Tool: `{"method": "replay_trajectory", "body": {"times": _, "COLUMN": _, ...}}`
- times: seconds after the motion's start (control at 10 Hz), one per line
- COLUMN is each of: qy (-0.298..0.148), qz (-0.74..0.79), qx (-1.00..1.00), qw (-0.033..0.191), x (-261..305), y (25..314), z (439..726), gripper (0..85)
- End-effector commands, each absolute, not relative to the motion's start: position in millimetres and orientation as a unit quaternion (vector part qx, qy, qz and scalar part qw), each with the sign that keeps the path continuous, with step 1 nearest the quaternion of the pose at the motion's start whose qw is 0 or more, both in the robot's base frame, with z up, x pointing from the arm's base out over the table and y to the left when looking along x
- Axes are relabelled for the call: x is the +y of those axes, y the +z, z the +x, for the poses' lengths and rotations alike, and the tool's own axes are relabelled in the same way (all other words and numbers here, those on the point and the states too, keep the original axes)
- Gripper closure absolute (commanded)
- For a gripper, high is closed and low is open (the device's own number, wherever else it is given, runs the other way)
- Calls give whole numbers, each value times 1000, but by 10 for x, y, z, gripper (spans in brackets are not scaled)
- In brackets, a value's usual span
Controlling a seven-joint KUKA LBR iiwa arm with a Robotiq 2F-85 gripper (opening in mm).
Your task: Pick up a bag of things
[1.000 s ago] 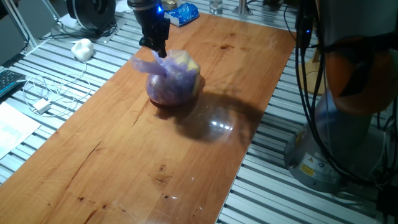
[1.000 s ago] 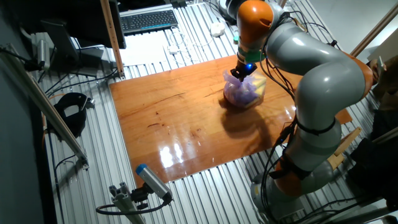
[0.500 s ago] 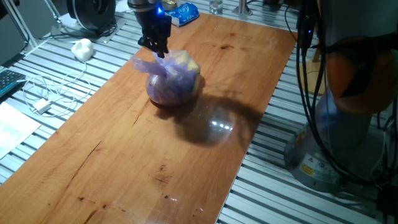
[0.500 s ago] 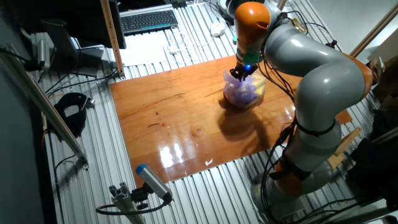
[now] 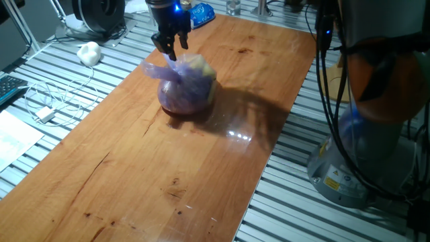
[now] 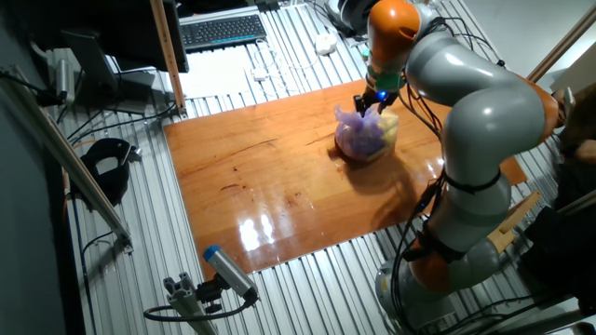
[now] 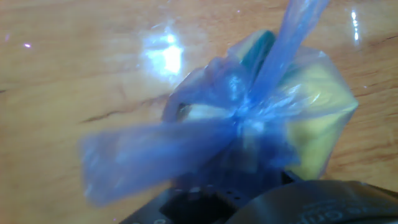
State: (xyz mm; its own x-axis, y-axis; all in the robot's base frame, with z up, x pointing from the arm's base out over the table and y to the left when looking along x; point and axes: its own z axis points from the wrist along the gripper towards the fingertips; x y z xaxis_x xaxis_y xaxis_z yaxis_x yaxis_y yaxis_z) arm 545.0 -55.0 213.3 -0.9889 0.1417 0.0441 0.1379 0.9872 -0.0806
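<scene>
The bag of things [image 5: 187, 87] is a round translucent purple bag with yellow and dark reddish contents. It rests on the wooden table [image 5: 134, 175], toward the far end. Its knotted top and loose tails point up and to the left. My gripper [image 5: 172, 52] hangs just above the knot, fingers apart, holding nothing. The other fixed view shows the gripper [image 6: 371, 104] over the bag [image 6: 366, 138] in the same way. In the hand view the knot and tails of the bag [image 7: 249, 118] fill the frame, close below; the fingertips are not clear there.
A small white lumpy object [image 5: 88, 52] and white cables [image 5: 54, 101] lie on the slatted metal surface left of the table. A flat blue packet [image 5: 198, 13] lies at the far table edge. The arm's base [image 5: 363, 141] stands to the right. A keyboard [image 6: 222, 31] lies beyond the table.
The gripper has moved a little sideways and its fingers now stand apart. The arm has shifted slightly. The bag has stayed in place on the table.
</scene>
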Motion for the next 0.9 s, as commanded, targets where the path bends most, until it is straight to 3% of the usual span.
{"method": "replay_trajectory", "body": {"times": 0.0, "qy": 37, "qz": -76, "qx": -996, "qw": 23, "x": -573, "y": 2073, "z": 5528, "gripper": 0}}
{"method": "replay_trajectory", "body": {"times": 0.8, "qy": 31, "qz": -99, "qx": -994, "qw": 14, "x": -646, "y": 1488, "z": 5856, "gripper": 0}}
